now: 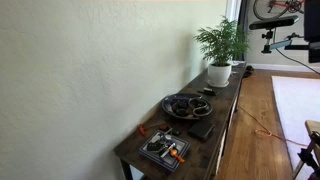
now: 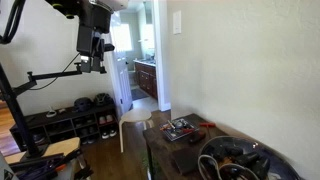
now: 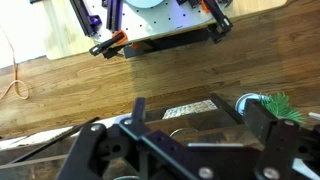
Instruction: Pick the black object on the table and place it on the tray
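Note:
A flat black object (image 1: 202, 130) lies on the long dark table (image 1: 225, 105), between a round dark dish (image 1: 185, 105) and a small rectangular tray (image 1: 163, 148) holding orange-handled tools. That tray (image 2: 180, 127) and the dish (image 2: 235, 155) show in both exterior views. My gripper (image 2: 97, 55) hangs high in the air, far from the table, open and empty. It appears at the top right in an exterior view (image 1: 275, 40). In the wrist view my gripper (image 3: 200, 110) frames part of the table far below; the black object is not clear there.
A potted plant in a white pot (image 1: 220, 60) stands at the table's far end and shows in an exterior view. A wall runs along one side of the table. Wood floor (image 3: 150, 70) and a camera stand lie beside it.

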Robot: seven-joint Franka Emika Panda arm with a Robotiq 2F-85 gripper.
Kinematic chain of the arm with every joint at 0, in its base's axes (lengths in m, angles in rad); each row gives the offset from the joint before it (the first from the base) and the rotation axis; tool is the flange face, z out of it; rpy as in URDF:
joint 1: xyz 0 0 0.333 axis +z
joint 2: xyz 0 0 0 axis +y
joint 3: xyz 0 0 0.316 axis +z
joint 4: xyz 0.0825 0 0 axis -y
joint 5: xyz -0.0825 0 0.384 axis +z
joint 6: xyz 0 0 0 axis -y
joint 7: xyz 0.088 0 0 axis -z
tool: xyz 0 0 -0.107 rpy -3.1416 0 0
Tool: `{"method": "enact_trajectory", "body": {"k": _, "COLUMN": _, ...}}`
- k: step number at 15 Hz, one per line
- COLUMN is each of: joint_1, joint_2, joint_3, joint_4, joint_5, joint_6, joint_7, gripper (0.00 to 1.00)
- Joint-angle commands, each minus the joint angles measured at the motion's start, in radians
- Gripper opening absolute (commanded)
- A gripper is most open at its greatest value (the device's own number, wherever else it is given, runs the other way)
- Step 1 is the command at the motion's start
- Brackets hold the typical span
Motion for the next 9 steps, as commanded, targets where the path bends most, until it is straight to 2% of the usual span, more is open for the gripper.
{"method": "enact_trajectory", "body": {"k": 1, "joint_1": 0.007, "joint_2": 0.001, "joint_3": -0.006, "joint_4": 0.001, "joint_5": -0.003, "joint_6": -0.001, "joint_7": 0.003, "gripper": 1.0}}
{"method": "enact_trajectory", "body": {"k": 9, "joint_1": 0.005, "joint_2": 0.017, "joint_3": -0.011, "joint_4": -0.003, "joint_5": -0.003, "joint_6": 0.03, "joint_7": -0.008, "gripper": 1.0}}
